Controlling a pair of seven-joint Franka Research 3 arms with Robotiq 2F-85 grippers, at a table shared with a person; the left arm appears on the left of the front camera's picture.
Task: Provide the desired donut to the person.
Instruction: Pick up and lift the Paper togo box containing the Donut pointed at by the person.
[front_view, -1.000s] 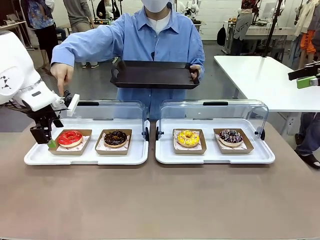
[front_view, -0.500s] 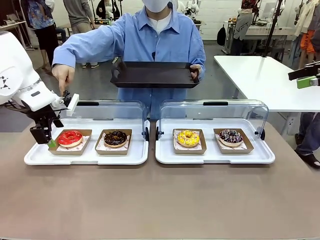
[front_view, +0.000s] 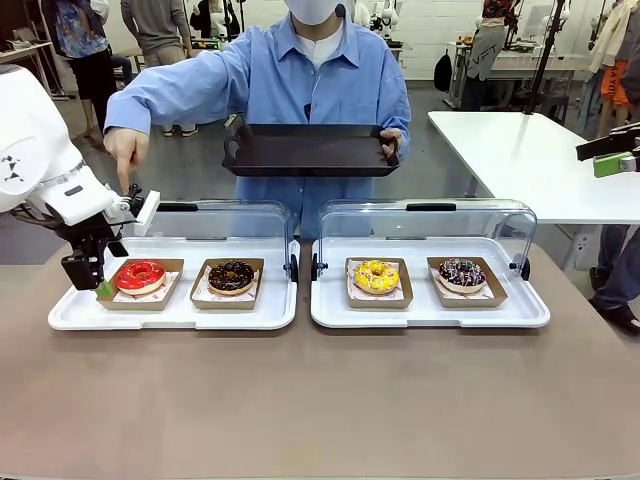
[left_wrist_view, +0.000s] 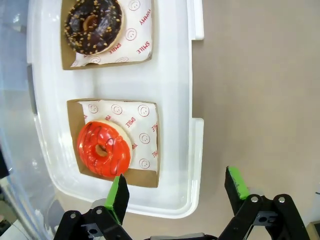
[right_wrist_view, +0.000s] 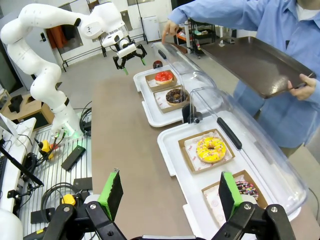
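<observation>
The person (front_view: 318, 75) stands across the table, holding a dark tray (front_view: 310, 150) in one hand. The other hand (front_view: 124, 152) points down at the red-glazed donut (front_view: 140, 275) in its cardboard holder at the left end of the left white tray (front_view: 170, 316). My left gripper (front_view: 92, 285) hangs open at that holder's left end. In the left wrist view the red donut (left_wrist_view: 104, 149) lies just ahead of one green pad (left_wrist_view: 118, 196), and the open left gripper (left_wrist_view: 177, 190) straddles the tray's rim (left_wrist_view: 197, 165). My right gripper (right_wrist_view: 170, 192) is open and holds nothing; it sits at the far right (front_view: 612, 160).
A chocolate donut (front_view: 231, 276) shares the left tray. The right tray (front_view: 430, 315) holds a yellow donut (front_view: 376, 275) and a dark sprinkled donut (front_view: 461, 272). Clear lids (front_view: 425, 225) stand open behind both trays. The near tabletop (front_view: 320, 400) is bare.
</observation>
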